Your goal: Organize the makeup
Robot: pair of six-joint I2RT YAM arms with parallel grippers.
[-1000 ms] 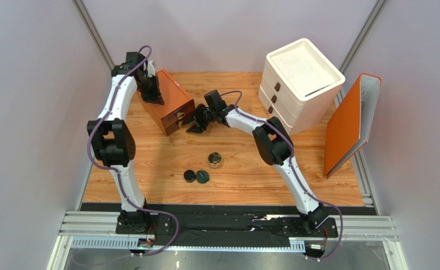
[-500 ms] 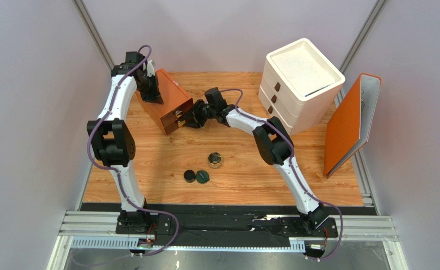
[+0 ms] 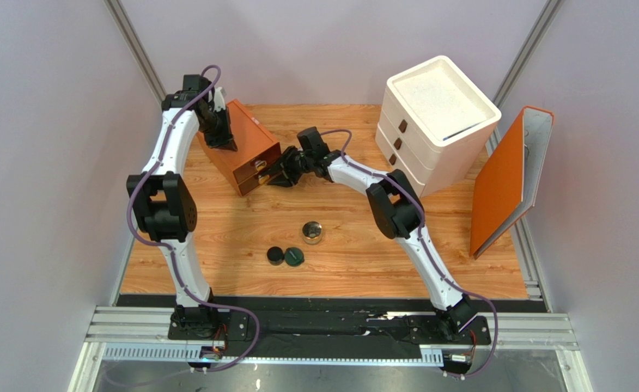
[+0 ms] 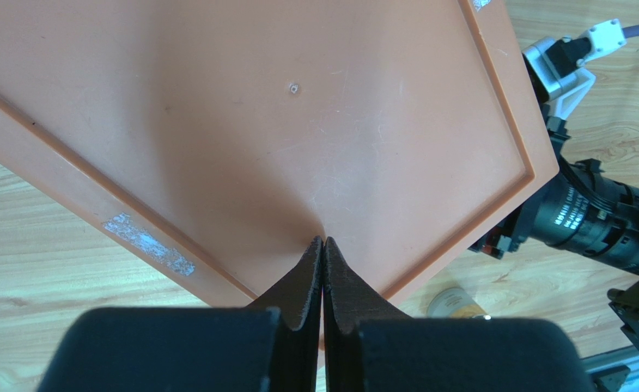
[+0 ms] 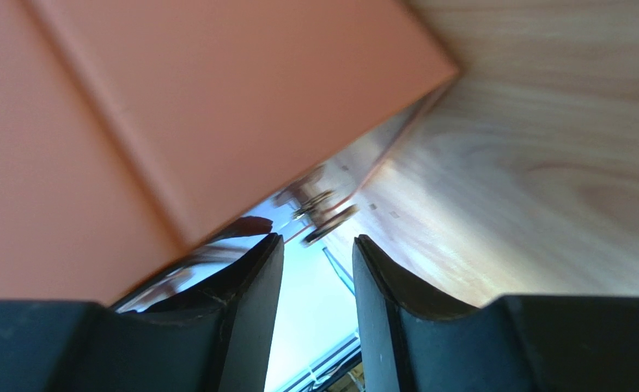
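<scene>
Makeup: the gold-rimmed jar (image 3: 313, 233) stands upright on the tabletop (image 3: 347, 269), near the middle. Just in front of it and slightly to its left lie the two flat compacts, the black compact (image 3: 275, 256) and the dark green compact (image 3: 295, 256), side by side and touching or very nearly so. All three sit well apart from both grippers.

The gold-rimmed jar shows in the left wrist view just past the front edge of the orange drawer box (image 3: 257, 143).

The orange drawer box sits at the far left of the tabletop, turned at an angle.

Left gripper (image 4: 322, 243): clenched, fingers pressed together with nothing between them, tips down on the flat top of the orange drawer box near its front edge.

Right gripper (image 5: 315, 245): released, fingers apart with a clear gap and nothing seen clamped between them. It is at the front face of the orange drawer box, low to the tabletop. A small metal fitting on that face shows just beyond the fingertips; contact with it cannot be confirmed.

A white drawer unit (image 3: 429, 122) stands at the far right. An orange binder (image 3: 507, 184) leans at the right edge.
</scene>
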